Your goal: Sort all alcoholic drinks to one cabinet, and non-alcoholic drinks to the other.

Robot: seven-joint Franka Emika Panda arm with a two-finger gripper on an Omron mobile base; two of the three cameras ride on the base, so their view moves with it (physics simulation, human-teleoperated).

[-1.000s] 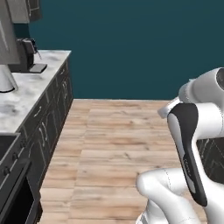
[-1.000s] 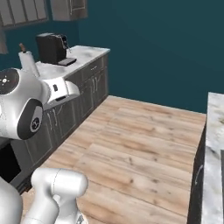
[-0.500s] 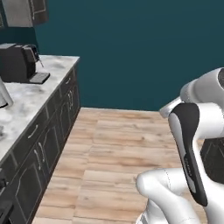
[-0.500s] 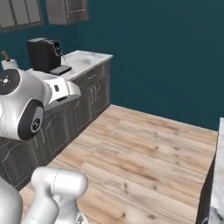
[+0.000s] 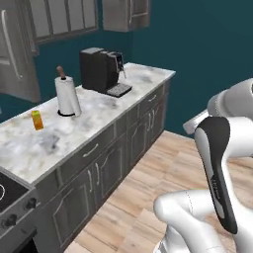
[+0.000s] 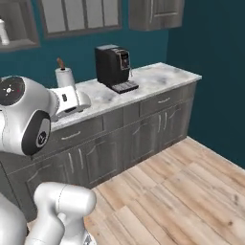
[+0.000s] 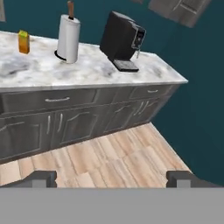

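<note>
One small orange drink carton (image 5: 36, 120) stands at the left of the marble worktop (image 5: 94, 116), near a paper towel roll (image 5: 66, 95) and coffee machine (image 5: 102, 70), while the end effector (image 7: 111, 178) hangs empty, jaws wide.

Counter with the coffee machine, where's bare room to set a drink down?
Bare marble on the counter runs from the coffee machine to the far end by the teal wall. Another patch lies in front of the small orange carton, toward the stove. Tightest is between the paper towel roll and the coffee machine.
</note>
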